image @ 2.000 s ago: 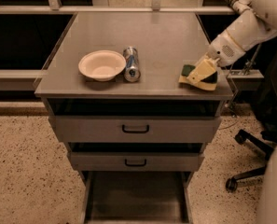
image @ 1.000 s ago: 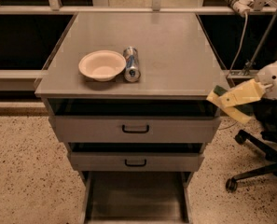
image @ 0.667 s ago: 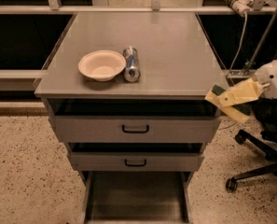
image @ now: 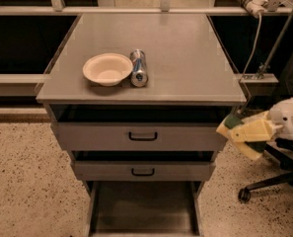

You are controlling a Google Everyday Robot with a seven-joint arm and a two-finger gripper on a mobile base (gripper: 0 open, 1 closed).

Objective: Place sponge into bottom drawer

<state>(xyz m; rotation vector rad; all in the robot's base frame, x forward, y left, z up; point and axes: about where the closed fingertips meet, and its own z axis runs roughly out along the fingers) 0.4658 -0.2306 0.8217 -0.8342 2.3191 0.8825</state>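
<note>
My gripper [image: 235, 131] hangs off the right side of the cabinet, level with the top drawer front. Its pale yellow fingers [image: 252, 130] are shut on the sponge [image: 232, 121], whose dark green layer shows at the top; most of it is hidden by the fingers. The bottom drawer [image: 143, 214] is pulled open at the foot of the cabinet, a shallow grey tray with nothing seen in it. The gripper is to the right of and above this drawer.
On the cabinet top [image: 185, 58] stand a cream bowl [image: 107, 68] and a silver can [image: 138, 67] lying on its side. Two upper drawers with black handles [image: 142, 136] are slightly open. An office chair base [image: 269, 181] stands on the floor at right.
The gripper lifted the sponge off the cabinet top's right edge, moved it out to the right and down beside the cabinet, then drifted slightly lower and left.
</note>
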